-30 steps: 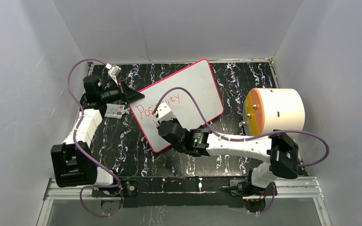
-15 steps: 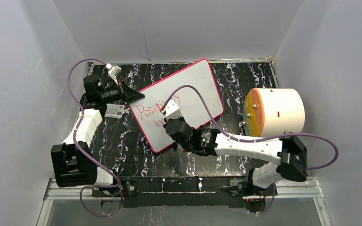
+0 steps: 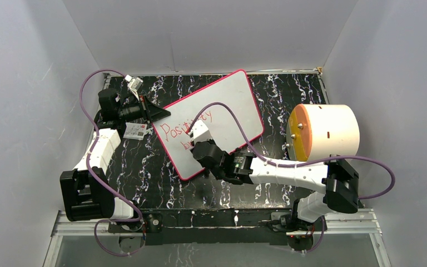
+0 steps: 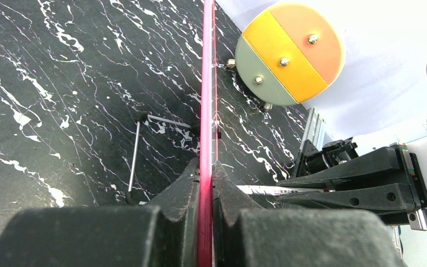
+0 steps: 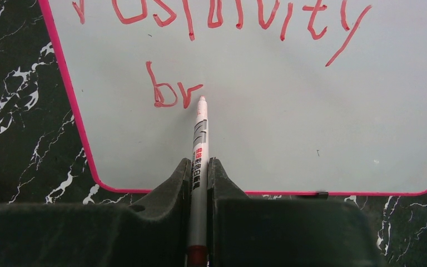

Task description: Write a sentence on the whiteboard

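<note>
Writing the sentence's [image 3: 184, 127] second line, we grip the marker [image 5: 199, 144] in our right end effector [image 5: 198, 164], tip beside "br". Our left end effector [image 4: 205, 169] clamps the frame of the whiteboard [image 3: 231, 103] on the table [image 3: 289, 92]. Next, we judge, comes "e".

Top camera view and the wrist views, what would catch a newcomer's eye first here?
The pink-framed whiteboard sits askew at the table's middle, carrying red writing: "Positivity" and, below it, "br". The right gripper is shut on a marker whose tip is just right of the "r", while the left gripper clamps the board's left edge. A big white drum with an orange face lies at the right.
</note>
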Tool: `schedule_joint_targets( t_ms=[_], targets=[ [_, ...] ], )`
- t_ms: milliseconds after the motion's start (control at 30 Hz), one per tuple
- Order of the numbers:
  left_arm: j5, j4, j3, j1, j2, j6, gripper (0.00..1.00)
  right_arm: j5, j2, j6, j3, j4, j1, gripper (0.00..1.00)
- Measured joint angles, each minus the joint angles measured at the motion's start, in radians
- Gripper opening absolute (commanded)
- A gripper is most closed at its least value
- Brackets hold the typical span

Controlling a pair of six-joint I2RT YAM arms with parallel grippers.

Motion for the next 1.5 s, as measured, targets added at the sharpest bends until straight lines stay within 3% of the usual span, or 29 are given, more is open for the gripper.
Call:
schedule_joint_targets(
  t_ms=[1500],
  targets=[
    [-0.006, -0.005, 0.002, 0.000, 0.001, 0.000, 0.00, 0.028, 0.008, -0.034, -0.011, 0.048, -0.029, 0.00]
  ],
)
